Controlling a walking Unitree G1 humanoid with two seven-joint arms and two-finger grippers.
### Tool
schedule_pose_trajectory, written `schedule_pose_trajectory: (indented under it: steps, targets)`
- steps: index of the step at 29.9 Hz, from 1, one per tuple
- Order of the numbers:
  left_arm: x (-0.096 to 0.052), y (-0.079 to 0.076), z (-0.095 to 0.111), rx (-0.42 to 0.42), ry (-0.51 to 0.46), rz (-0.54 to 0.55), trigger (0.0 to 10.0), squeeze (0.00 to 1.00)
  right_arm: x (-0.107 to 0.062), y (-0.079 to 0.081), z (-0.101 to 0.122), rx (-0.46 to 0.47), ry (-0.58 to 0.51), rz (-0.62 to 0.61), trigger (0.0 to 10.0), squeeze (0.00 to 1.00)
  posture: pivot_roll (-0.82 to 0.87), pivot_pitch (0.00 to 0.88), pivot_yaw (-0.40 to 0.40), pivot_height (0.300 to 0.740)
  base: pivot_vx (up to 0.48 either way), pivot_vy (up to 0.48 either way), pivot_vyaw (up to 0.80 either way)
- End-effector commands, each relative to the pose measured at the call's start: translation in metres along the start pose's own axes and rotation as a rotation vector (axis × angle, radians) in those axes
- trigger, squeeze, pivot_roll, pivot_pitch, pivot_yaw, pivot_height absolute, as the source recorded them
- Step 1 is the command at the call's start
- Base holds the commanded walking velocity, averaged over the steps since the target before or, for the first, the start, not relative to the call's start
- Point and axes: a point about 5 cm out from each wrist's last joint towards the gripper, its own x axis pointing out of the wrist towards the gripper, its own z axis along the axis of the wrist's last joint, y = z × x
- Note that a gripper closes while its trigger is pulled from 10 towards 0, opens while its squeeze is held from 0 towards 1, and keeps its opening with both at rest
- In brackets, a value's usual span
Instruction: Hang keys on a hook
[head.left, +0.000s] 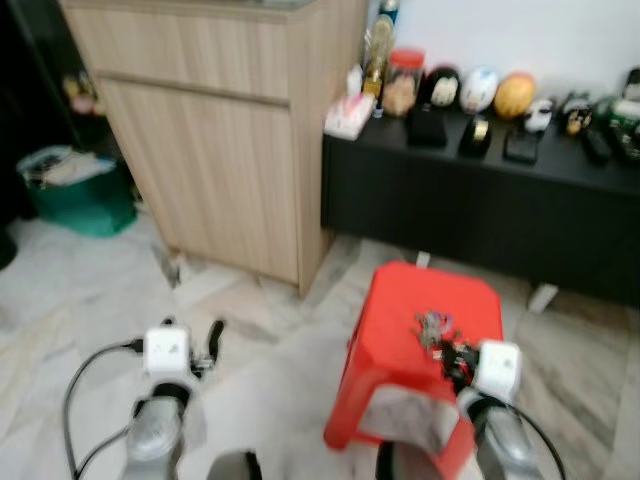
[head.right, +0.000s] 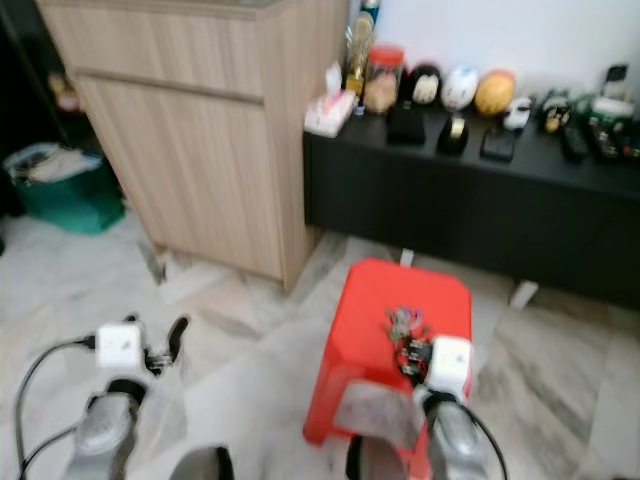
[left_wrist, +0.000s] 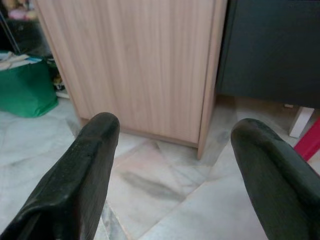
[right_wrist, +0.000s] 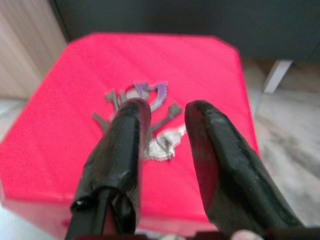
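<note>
A bunch of keys (head.left: 434, 325) with a purple tag lies on top of a red plastic stool (head.left: 400, 300) on the floor in front of me. My right gripper (head.left: 455, 358) hovers just over the stool's near side. In the right wrist view its two black fingers (right_wrist: 127, 135) stand a little apart. The keys (right_wrist: 150, 95) lie just beyond the tips, and nothing is between them. My left gripper (head.left: 210, 340) hangs over the floor to the left, wide open (left_wrist: 175, 130), facing a wooden cabinet.
A tall wooden cabinet (head.left: 220, 130) stands at the back left. A low black sideboard (head.left: 480, 200) with several ornaments runs behind the stool. A green bin (head.left: 75, 190) sits at the far left. The floor is pale marble tile (head.left: 270, 370).
</note>
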Motion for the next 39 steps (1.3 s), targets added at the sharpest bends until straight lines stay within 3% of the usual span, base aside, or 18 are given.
schedule_pose_trajectory:
  steps: [1, 7, 25, 39]
  targets:
    - [-0.002, 0.007, 0.000, 0.003, 0.001, 0.024, 10.0, 0.00, 0.000, 0.007, -0.004, 0.011, 0.015, 0.012, 10.0, 0.00, -0.03, 0.000, -0.075, 0.583, 0.304, 0.000, -0.66]
    - [0.000, 0.008, 0.002, 0.005, -0.008, 0.025, 10.0, 0.00, 0.001, 0.013, -0.001, -0.011, -0.006, 0.055, 10.0, 0.00, -0.03, 0.000, -0.072, 0.583, 0.304, 0.000, 0.00]
    - [0.002, 0.007, 0.004, 0.005, -0.010, 0.020, 10.0, 0.00, 0.001, 0.012, -0.001, 0.003, -0.006, 0.032, 10.0, 0.00, -0.03, 0.000, -0.070, 0.583, 0.304, 0.000, 0.00]
    - [-0.006, 0.010, 0.002, 0.010, 0.002, 0.017, 10.0, 0.00, 0.003, -0.011, -0.004, 0.013, 0.081, -0.108, 10.0, 0.00, -0.02, 0.000, -0.060, 0.583, 0.107, 0.000, 0.00]
